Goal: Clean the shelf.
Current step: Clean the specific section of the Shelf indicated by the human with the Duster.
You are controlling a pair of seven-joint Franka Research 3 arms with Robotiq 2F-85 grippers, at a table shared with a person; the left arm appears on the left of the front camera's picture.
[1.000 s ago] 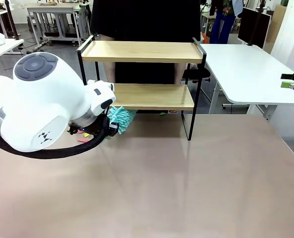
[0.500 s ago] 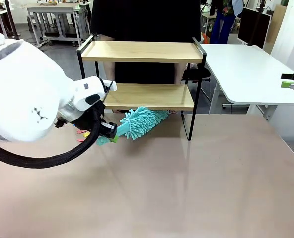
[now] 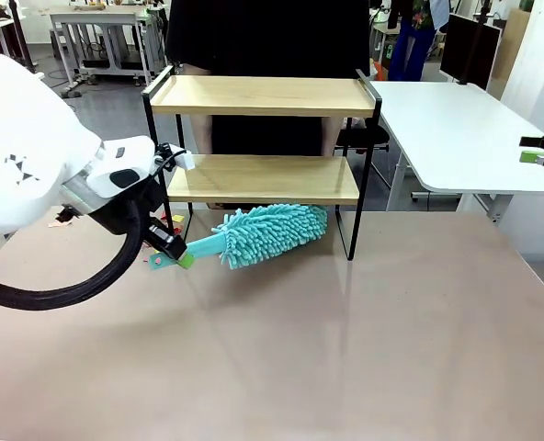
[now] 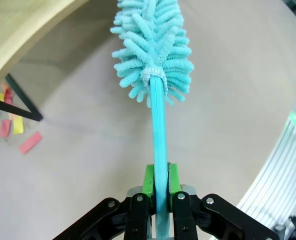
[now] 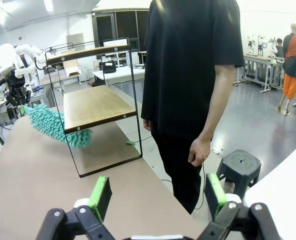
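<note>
The shelf (image 3: 263,138) stood at the far side of the tan table (image 3: 345,349), w/ a person in black (image 5: 188,65) right behind it. Both boards looked bare. Left gripper (image 4: 158,182) was clamped on the teal handle of a fluffy duster (image 3: 267,234), green pads pinching it from either side. The duster head lay low, under the shelf's lower board & just in front of it, tip near the shelf's front right leg. Coloured paper scraps (image 4: 13,130) sat on the table by the shelf's front left leg. Right gripper (image 5: 158,195) hung well off to the right of the shelf, jaws wide apart, nothing btwn them.

Risks, as I judged it: the duster was beneath the board, not on it, so a swing upward could catch the board's front edge or the thin black frame & shove the light shelf toward the person. The grip was far down the handle, so the head could twist in the pads under side load. A low sweep might also scatter those scraps rather than clean anything.
</note>
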